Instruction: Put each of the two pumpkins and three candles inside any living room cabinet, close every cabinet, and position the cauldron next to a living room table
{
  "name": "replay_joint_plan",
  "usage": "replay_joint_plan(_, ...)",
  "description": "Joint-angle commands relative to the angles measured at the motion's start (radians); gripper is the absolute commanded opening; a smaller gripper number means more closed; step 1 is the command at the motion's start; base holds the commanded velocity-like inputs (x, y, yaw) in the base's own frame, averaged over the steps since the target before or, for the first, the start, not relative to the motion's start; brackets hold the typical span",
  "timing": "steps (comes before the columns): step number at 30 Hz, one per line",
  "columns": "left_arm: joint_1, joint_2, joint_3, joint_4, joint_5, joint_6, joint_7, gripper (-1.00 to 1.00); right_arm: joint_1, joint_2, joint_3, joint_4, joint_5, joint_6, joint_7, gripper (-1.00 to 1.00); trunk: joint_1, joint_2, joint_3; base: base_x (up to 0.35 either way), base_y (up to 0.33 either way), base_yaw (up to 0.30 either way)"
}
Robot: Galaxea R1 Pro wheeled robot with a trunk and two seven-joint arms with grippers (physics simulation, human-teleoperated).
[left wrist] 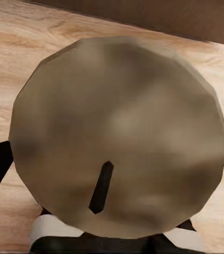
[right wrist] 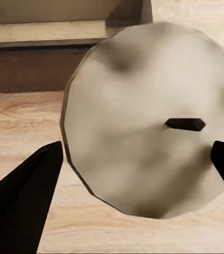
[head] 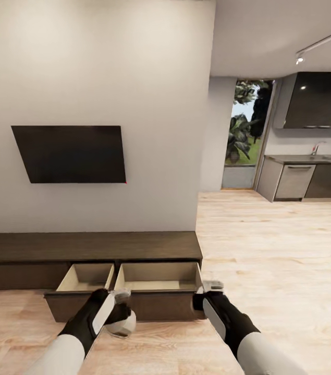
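Both claws clasping candles

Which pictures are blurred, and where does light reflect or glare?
Head view: sharp; a ceiling spot glints on the dark kitchen cabinet. Left wrist view: the held candle is smeared, close-up. Right wrist view: the other candle is equally soft; floor planks are clearer.

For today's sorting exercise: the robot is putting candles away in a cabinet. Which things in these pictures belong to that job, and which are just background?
Job:
left claw shut on a candle
right claw shut on a second candle
cabinet, two drawers open

Background:
TV
kitchen units
doorway
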Motion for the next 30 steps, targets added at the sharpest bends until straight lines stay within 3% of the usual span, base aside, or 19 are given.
replay_joint_plan(1,0.0,0.0,-0.002,-0.032,0.008,0.047,0.017,-1.0,-0.002,-0.001,0.005,-0.016,-0.015,0.03,-0.018,-1.0,0.0,-0.001,-0.001,0.0,0.0,0.0)
replay_joint_plan(3,-0.003,-0.001,0.0,-0.141,0.011,0.172,0.063,-1.0,-0.024,-0.003,0.004,-0.053,-0.015,0.135,-0.038,-1.0,0.0,-0.001,-0.001,0.0,0.0,0.0)
replay_joint_plan(6,-0.044,-0.001,0.004,-0.186,0.015,0.231,0.137,-1.0,-0.094,0.0,0.004,-0.073,-0.016,0.235,-0.047,-1.0,0.0,-0.001,-0.001,0.0,0.0,0.0)
replay_joint_plan(9,-0.127,0.0,0.005,-0.095,0.018,0.25,0.192,-1.0,-0.154,0.003,0.004,-0.08,-0.018,0.296,-0.05,-1.0,0.0,-0.001,-0.001,0.0,0.0,0.0)
replay_joint_plan(10,-0.19,0.002,0.006,-0.01,0.019,0.254,0.205,-1.0,-0.184,0.004,0.004,-0.081,-0.02,0.336,-0.05,-1.0,0.0,-0.001,-0.001,0.0,0.0,0.0)
replay_joint_plan(12,-0.258,0.003,0.006,0.074,0.02,0.257,0.211,-1.0,-0.217,0.01,0.005,-0.082,-0.021,0.383,-0.049,-1.0,0.0,-0.001,-0.001,0.0,0.0,0.0)
replay_joint_plan(14,-0.368,0.004,0.007,0.186,0.02,0.258,0.216,-1.0,-0.254,0.03,0.005,-0.079,-0.02,0.446,-0.049,-1.0,0.0,-0.001,-0.001,0.0,0.0,0.0)
replay_joint_plan(16,-0.413,0.002,0.007,0.223,0.022,0.259,0.217,-1.0,-0.264,0.041,0.005,-0.076,-0.02,0.467,-0.049,-1.0,0.0,-0.001,-0.001,0.0,0.0,0.0)
replay_joint_plan(18,-0.436,-0.001,0.008,0.233,0.037,0.259,0.217,-1.0,-0.272,0.049,0.005,-0.074,-0.019,0.478,-0.049,-1.0,0.0,-0.001,-0.001,0.0,0.0,0.0)
replay_joint_plan(22,-0.457,-0.007,0.009,0.203,0.118,0.255,0.216,-1.0,-0.287,0.066,0.007,-0.061,-0.021,0.487,-0.047,-1.0,0.0,-0.001,-0.001,0.0,0.0,0.0)
replay_joint_plan(30,-0.461,-0.024,0.009,0.194,0.136,0.251,0.222,-1.0,-0.29,0.073,0.008,-0.021,-0.025,0.473,-0.046,-1.0,0.0,-0.001,-0.001,0.208,0.0,0.0)
